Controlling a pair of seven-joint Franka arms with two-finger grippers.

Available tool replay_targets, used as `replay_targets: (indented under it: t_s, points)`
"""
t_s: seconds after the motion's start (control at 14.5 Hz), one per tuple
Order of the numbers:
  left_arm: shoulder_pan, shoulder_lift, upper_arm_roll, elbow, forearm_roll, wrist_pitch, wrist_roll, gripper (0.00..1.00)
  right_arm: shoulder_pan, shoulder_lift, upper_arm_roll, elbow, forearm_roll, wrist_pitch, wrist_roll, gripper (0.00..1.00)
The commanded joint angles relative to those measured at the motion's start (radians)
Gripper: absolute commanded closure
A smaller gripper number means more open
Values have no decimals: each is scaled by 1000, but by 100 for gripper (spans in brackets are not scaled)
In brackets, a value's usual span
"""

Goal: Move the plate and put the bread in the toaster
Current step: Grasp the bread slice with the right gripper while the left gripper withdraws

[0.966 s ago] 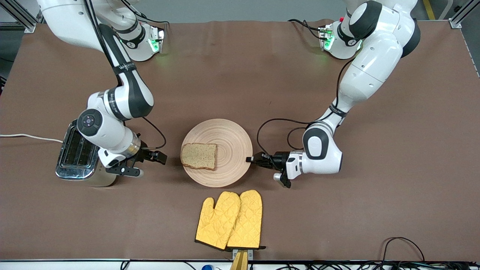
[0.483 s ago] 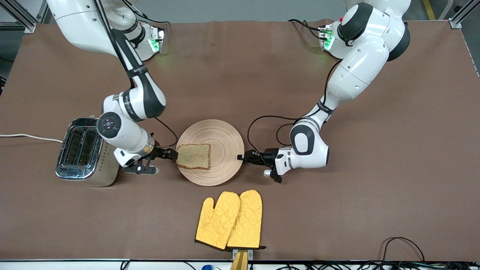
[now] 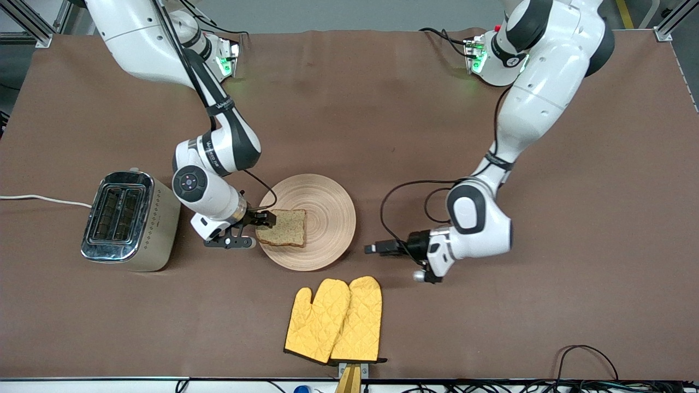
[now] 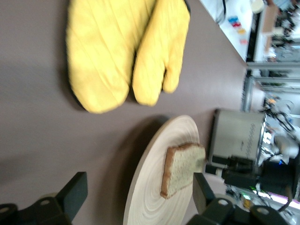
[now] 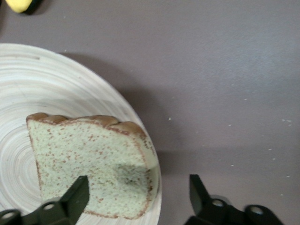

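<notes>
The light wooden plate (image 3: 327, 218) lies mid-table with the brown speckled bread (image 3: 284, 227) flat on its part toward the toaster (image 3: 128, 218). My right gripper (image 3: 264, 219) is open and low over the plate's rim at the bread's edge. In the right wrist view its fingers (image 5: 75, 199) spread over the bread (image 5: 89, 159) and the bare table. My left gripper (image 3: 372, 249) is open and empty, off the plate toward the left arm's end. The left wrist view shows the plate (image 4: 159, 197), the bread (image 4: 183, 168) and the toaster (image 4: 236, 140).
A pair of yellow oven mitts (image 3: 333, 322) lies nearer the front camera than the plate and also shows in the left wrist view (image 4: 122, 51). The toaster's white cord (image 3: 38, 198) runs off the right arm's end of the table.
The plate with the bread slid toward the toaster. My left gripper then let go of its rim and drew back. My right gripper moved from beside the toaster to the bread's edge.
</notes>
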Motion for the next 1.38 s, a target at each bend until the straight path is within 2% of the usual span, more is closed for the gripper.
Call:
replay_targets:
  t_s: [0.0,0.21,0.34,0.41,0.55,0.76,0.83,0.97,1.1,1.31]
  points:
    - [47,-122,23,-34,199,-14,-200,0,3,4,-9,-8,-10,16,-6,35]
    - [100,-260,23,-55,374,-121,-379,0,-5,10,-9,-6,-10,26,-7,45]
    - [139,-365,23,-55,532,-251,-498,0,-6,21,-9,-5,-10,39,-7,46]
    - [142,-417,23,-48,647,-352,-541,0,-6,26,-9,-6,-10,50,-8,49]
    - [142,-497,22,-40,822,-498,-560,0,-6,32,-9,-5,-10,53,-6,54]
    - [140,-583,22,-40,960,-656,-559,0,-6,32,-9,-5,-10,55,-6,62]
    - [140,-612,22,-40,1019,-704,-555,0,-6,32,-9,-5,-10,56,-6,69]
    - [143,-665,23,-40,1088,-761,-549,0,-5,32,-9,-6,-10,59,-6,83]
    - [182,-699,22,-38,1110,-822,-548,0,-3,32,-9,-6,-10,56,-5,97]
    - [206,-704,17,-32,1099,-833,-542,0,-3,21,-9,-2,-10,41,-3,100]
